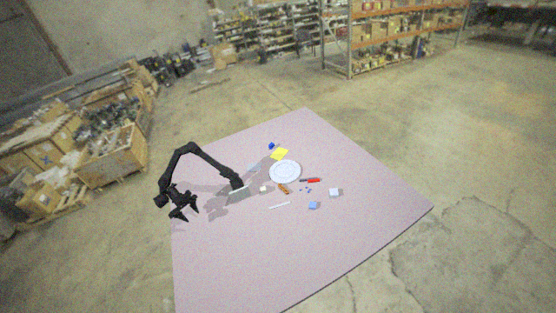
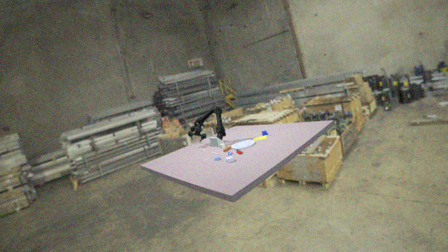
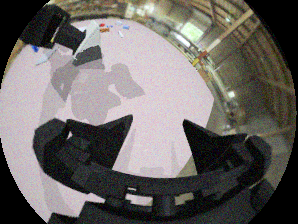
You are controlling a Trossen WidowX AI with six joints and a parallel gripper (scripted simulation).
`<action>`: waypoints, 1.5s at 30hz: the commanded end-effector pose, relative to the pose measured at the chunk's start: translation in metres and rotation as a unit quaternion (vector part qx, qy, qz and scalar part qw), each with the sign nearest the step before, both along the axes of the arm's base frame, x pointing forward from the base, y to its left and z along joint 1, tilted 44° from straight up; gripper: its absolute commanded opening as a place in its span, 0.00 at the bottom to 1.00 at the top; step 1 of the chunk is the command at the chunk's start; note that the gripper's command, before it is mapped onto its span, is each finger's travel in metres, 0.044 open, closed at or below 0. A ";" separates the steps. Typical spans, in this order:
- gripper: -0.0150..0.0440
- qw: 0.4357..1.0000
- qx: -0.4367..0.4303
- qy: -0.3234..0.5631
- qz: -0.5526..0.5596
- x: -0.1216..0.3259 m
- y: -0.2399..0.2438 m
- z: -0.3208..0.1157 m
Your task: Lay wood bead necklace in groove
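Observation:
The round bead board point(image 1: 297, 168) point(image 2: 252, 143) is a pale disc with a faint ring-shaped groove, lying flat on the table. The wood bead necklace point(image 1: 283, 189) point(image 2: 227, 149) appears as a small orange-brown elongated bunch on the table beside the board, outside it; its single beads are too small to tell. My gripper point(image 1: 193, 216) point(image 2: 202, 140) point(image 3: 158, 119) is open, with nothing between its fingers. It hangs above the table's edge, on the far side of the arm's base from the board and necklace.
A grey upright panel point(image 1: 239, 193) point(image 2: 217, 142) stands beside the arm's base. A small cream block point(image 1: 262, 189), a white stick point(image 1: 279, 204), a red-and-black tool point(image 1: 313, 180), small blue bits, a blue block point(image 1: 313, 205) and a white block point(image 1: 334, 192) lie around. A yellow sheet point(image 1: 279, 153) and dark blue block point(image 1: 271, 145) lie beyond the board.

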State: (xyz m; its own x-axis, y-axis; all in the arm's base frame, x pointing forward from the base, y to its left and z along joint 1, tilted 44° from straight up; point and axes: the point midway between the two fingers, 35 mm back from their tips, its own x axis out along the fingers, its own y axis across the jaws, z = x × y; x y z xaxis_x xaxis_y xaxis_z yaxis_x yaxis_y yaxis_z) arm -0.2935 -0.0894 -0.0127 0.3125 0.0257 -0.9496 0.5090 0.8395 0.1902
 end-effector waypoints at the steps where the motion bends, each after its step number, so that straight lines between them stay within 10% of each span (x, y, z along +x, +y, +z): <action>1: 0.89 1.000 0.000 0.000 0.000 0.001 -0.001 0.000; 8: 0.59 1.000 0.017 -0.009 -0.016 0.025 -0.049 -0.002; 45: 0.59 0.991 0.135 -0.018 0.004 0.243 -0.178 -0.010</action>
State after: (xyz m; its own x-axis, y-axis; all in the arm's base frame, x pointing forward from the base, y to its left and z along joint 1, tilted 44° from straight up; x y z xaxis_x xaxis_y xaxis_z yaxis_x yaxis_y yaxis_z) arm -0.0736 -0.2662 -0.0228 0.3421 0.2556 -0.9042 0.4791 0.7804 0.4019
